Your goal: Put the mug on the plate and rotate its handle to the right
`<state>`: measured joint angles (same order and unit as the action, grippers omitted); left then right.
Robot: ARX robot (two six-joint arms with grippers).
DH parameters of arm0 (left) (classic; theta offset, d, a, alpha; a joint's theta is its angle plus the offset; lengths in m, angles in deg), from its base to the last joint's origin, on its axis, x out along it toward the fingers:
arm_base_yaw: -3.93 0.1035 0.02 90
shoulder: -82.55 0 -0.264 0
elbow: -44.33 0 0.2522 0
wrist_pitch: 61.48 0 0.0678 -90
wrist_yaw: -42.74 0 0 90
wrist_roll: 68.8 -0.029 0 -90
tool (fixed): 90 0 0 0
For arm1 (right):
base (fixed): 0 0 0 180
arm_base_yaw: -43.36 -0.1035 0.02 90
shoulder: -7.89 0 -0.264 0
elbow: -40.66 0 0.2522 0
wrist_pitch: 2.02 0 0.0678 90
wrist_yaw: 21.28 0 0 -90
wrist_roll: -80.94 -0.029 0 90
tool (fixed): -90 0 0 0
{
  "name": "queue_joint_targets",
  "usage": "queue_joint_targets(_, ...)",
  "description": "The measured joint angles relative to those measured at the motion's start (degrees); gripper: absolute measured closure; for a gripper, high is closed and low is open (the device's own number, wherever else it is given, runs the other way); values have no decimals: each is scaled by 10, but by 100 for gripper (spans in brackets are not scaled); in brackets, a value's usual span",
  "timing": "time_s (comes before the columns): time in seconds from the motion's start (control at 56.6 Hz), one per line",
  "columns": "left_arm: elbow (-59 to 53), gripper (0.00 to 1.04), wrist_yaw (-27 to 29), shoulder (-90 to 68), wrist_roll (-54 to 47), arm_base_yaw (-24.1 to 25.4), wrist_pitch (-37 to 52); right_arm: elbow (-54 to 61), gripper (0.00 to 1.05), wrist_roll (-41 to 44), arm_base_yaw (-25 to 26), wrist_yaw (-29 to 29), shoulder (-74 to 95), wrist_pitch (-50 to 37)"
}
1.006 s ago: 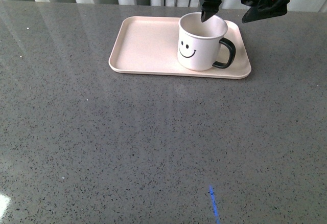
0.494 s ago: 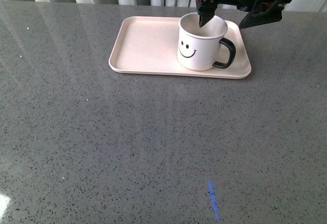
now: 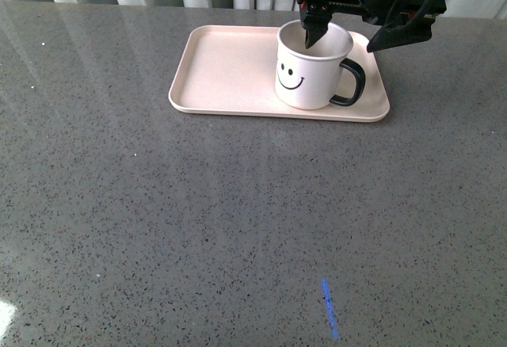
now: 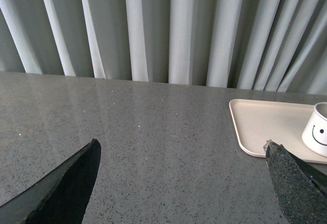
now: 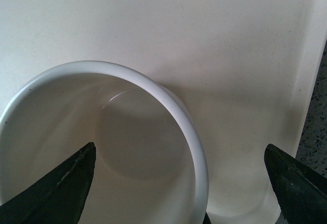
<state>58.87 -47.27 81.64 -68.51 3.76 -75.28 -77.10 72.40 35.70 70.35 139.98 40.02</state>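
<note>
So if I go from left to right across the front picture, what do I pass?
plate → mug → handle

Smiley mug (image 3: 312,68) upright on plate (image 3: 226,70), handle (image 3: 352,84) rightward.

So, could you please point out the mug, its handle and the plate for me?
mug (image 3: 313,95), front view, white side wall near the base.
handle (image 3: 362,81), front view, outer curve of the black loop.
plate (image 3: 226,66), front view, bare floor left of the mug.
</note>
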Motion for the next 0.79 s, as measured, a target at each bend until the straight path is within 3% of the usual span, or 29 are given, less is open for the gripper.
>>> queue_joint_targets(0.424,0,9,0,0,0,0,0,-2,19,-13,-1,0,1,3)
queue_joint_targets(0.636,0,9,0,0,0,0,0,-5,32,-16,-1,0,2,7)
queue_joint_targets(0.794,0,9,0,0,0,0,0,-12,53,-21,-1,0,3,11)
